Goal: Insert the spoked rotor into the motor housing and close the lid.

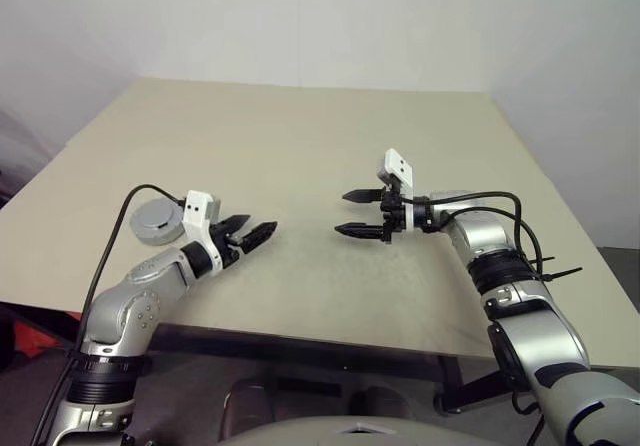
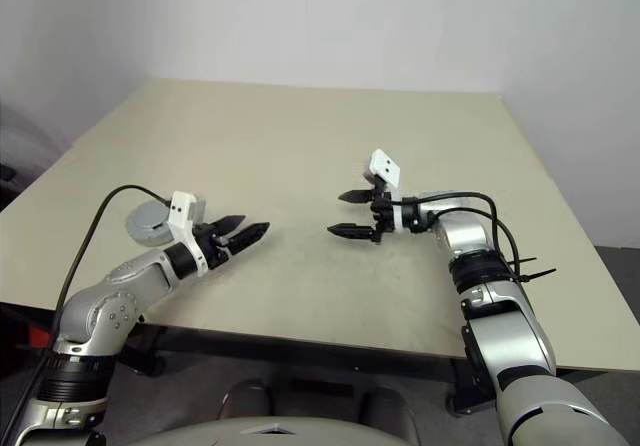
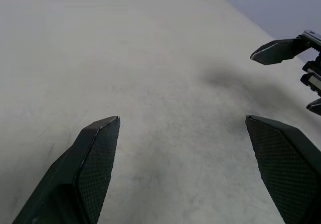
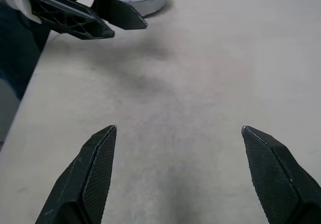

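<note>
At left of frame, behind the left gripper (image 1: pixel 252 234), sits a closed grey round unit (image 1: pixel 157 221), apparently the lid on the housing. Both the left and right gripper (image 1: pixel 349 213) hover empty, jaws wide. Any next approach should stay slow and centred.

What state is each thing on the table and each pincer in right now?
Motor assembly: lid on top, resting on the table behind the left pincer, touched by neither pincer.
Left pincer: open, empty, above the table.
Right pincer: open, empty, facing the left pincer.
</note>
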Controlling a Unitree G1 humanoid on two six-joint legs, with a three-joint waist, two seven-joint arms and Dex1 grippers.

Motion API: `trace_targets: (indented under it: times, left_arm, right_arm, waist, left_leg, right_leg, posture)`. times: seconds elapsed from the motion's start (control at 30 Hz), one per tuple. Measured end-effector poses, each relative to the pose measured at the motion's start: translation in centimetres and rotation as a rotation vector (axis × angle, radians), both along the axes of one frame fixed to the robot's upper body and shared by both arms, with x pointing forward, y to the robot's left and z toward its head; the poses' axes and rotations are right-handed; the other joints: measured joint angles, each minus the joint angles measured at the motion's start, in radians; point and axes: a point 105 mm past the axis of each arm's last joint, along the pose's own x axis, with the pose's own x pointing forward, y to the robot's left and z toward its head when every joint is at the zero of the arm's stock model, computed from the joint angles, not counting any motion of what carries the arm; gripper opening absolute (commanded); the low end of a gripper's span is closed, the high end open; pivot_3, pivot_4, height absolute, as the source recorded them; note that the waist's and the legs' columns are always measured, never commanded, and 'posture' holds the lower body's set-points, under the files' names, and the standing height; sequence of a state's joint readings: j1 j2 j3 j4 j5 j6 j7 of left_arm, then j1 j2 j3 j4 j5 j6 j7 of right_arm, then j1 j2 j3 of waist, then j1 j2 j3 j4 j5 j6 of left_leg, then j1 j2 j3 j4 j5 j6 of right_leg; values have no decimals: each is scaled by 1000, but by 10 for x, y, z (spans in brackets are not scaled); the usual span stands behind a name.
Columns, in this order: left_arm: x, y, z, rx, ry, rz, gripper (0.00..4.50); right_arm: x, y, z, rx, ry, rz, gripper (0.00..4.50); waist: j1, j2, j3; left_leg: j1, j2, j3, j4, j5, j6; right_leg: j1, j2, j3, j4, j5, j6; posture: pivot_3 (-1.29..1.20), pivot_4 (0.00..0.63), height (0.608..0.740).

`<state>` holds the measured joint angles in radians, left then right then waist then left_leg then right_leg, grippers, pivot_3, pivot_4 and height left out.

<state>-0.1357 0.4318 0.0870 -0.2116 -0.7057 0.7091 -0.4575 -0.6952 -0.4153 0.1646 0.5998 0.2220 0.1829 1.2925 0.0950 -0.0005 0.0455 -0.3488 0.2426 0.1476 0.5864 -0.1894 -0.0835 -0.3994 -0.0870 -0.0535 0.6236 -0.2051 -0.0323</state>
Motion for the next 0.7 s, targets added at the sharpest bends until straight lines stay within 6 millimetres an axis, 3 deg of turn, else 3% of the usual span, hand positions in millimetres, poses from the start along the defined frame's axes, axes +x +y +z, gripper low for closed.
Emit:
trace_targets:
  times: [0.7]
  left_arm:
    - [0, 10, 0, -8, 3, 47, 4266]
  right_arm:
    - [4, 3, 2, 24, -14, -31, 4500]
  waist:
    - [0, 0, 0]
  left_leg:
    - [0, 0, 0, 1, 0, 1]
  right_leg:
    - [0, 0, 0, 0, 0, 0]
  posture:
    - [0, 0, 740]
